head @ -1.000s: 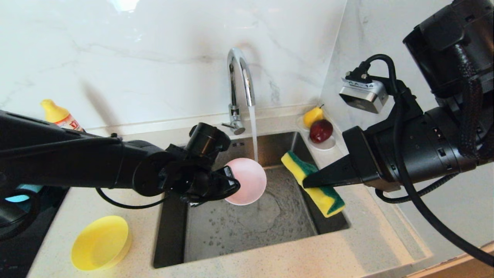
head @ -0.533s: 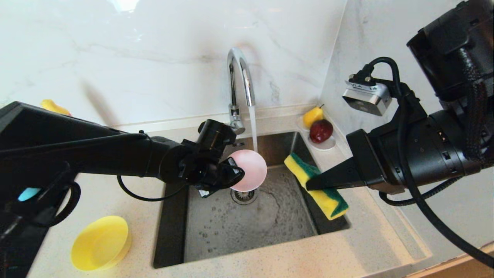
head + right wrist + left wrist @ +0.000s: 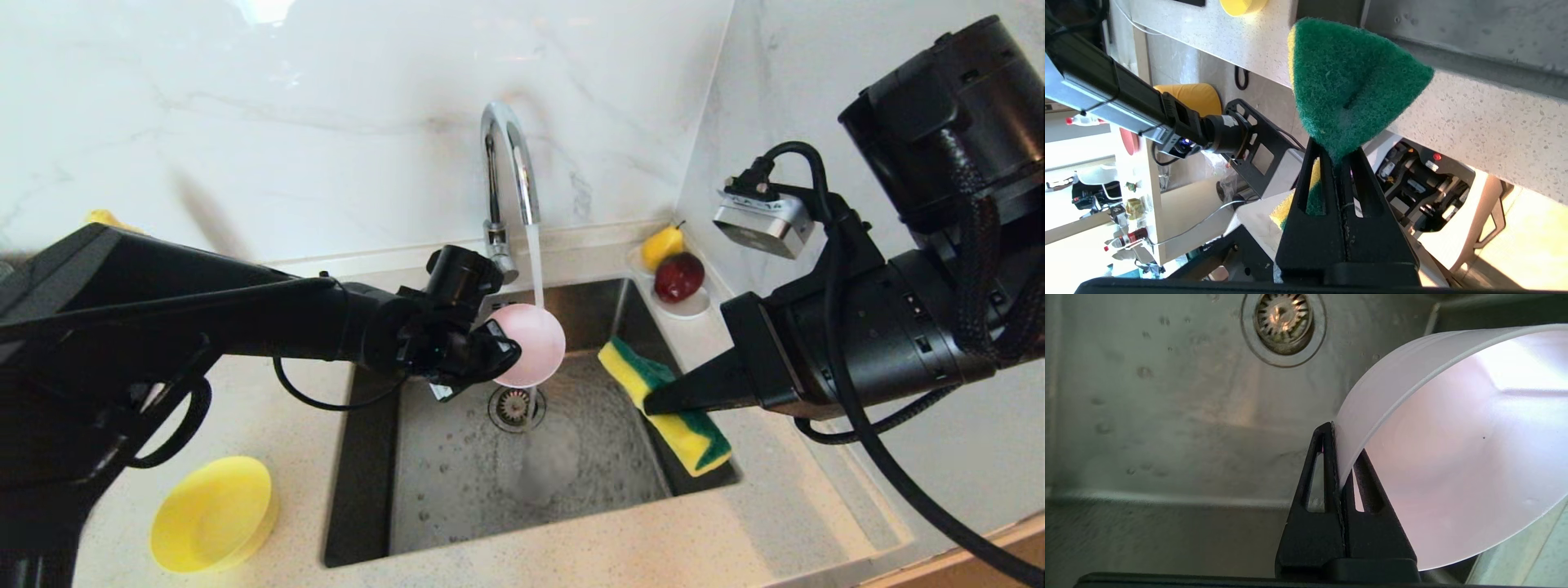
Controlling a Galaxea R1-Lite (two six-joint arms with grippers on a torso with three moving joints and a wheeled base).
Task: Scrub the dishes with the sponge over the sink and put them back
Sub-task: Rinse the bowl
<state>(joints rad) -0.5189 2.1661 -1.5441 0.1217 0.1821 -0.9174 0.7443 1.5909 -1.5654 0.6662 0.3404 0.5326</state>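
Note:
Over the sink (image 3: 490, 498), my left gripper (image 3: 508, 356) (image 3: 1340, 446) is shut on the rim of the pale pink bowl (image 3: 536, 343) (image 3: 1453, 457). The bowl is tipped on its side, directly under the faucet (image 3: 506, 155), and the running water (image 3: 534, 261) strikes its upper edge. My right gripper (image 3: 653, 400) (image 3: 1337, 157) is shut on the yellow-and-green sponge (image 3: 694, 437) (image 3: 1347, 81) and holds it above the sink's right side, a short gap from the bowl. A yellow bowl (image 3: 212, 513) rests on the counter at front left.
The drain strainer (image 3: 514, 407) lies below the bowl, with water pooling on the sink floor. A white saucer (image 3: 684, 307) with a red apple (image 3: 678, 276) and a yellow pear (image 3: 661, 245) sits in the back right corner by the side wall.
My left arm has carried the pink bowl back until it sits under the water stream, uncovering the drain. The right gripper and sponge have barely shifted.

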